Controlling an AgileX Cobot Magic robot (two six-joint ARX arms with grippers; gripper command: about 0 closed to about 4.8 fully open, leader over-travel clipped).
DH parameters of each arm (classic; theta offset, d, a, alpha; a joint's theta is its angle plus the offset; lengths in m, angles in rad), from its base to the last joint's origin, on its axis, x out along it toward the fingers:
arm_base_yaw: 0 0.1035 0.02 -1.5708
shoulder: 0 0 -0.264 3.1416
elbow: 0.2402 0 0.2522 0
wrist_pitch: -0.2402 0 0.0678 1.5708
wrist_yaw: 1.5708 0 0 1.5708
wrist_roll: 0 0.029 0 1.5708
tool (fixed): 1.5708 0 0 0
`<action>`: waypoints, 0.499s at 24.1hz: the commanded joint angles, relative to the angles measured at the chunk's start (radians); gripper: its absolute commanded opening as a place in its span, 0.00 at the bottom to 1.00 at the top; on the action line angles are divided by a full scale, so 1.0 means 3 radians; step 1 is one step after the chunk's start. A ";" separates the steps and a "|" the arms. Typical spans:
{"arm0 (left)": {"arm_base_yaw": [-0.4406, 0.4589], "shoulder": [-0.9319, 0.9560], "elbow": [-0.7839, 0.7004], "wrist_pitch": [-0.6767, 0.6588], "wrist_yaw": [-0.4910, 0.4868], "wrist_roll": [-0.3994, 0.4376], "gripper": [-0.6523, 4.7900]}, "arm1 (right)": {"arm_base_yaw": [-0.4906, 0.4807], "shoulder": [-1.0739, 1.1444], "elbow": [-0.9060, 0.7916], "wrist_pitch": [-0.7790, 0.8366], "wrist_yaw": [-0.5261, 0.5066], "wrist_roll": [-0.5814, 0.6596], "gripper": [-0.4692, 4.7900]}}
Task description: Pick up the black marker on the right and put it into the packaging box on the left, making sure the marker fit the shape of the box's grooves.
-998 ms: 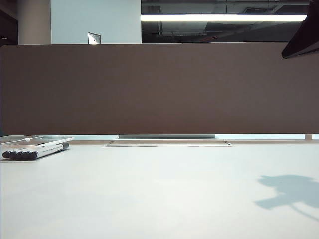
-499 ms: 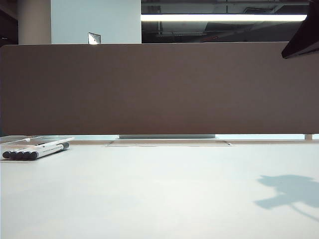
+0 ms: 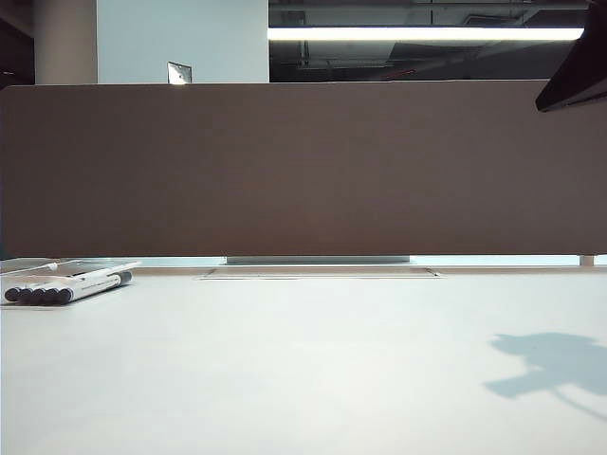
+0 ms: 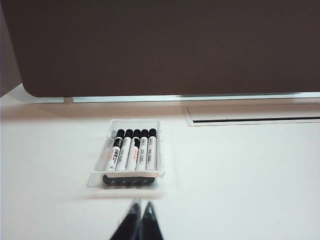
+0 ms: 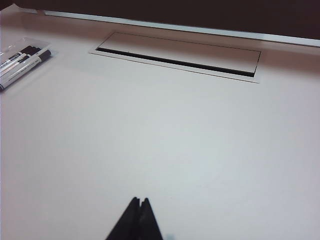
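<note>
The packaging box (image 4: 135, 122) is a low clear tray lying on the white table at the far left (image 3: 57, 268), also seen in the right wrist view (image 5: 22, 44). Several black-capped markers (image 4: 134, 150) lie side by side in it (image 3: 57, 292); I cannot tell the black marker apart from them, and none lies loose on the right. My left gripper (image 4: 141, 204) hangs shut and empty just short of the box. My right gripper (image 5: 139, 200) is shut and empty over bare table, far from the box. A dark part of the right arm (image 3: 577, 76) shows at the upper right.
A brown partition (image 3: 303, 171) runs along the back of the table. A long cable slot (image 4: 252, 117) is set into the tabletop near it (image 5: 180, 57). The right arm's shadow (image 3: 550, 365) falls on the table at the right.
</note>
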 commanded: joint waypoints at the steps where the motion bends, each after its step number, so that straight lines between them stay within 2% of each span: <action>1: 0.0003 0.0004 -0.0001 0.0043 0.0004 -0.0009 0.11 | 0.0004 -0.0011 0.0017 0.0056 0.0004 -0.0008 0.08; 4: 0.0003 0.0004 -0.0001 0.0043 0.0004 -0.0009 0.11 | 0.0001 -0.0011 -0.0045 0.0186 0.0028 -0.0008 0.08; 6: 0.0003 0.0004 -0.0001 0.0042 0.0004 -0.0009 0.11 | -0.0033 -0.0055 -0.0146 0.0285 0.0237 -0.0008 0.08; 9: 0.0003 0.0004 -0.0001 0.0042 0.0004 -0.0009 0.11 | -0.0186 -0.0498 -0.0591 0.0538 0.0683 -0.0008 0.08; 12: 0.0001 0.0004 -0.0001 0.0043 0.0004 -0.0009 0.11 | -0.0290 -0.0886 -0.0861 0.0562 0.0879 -0.0009 0.08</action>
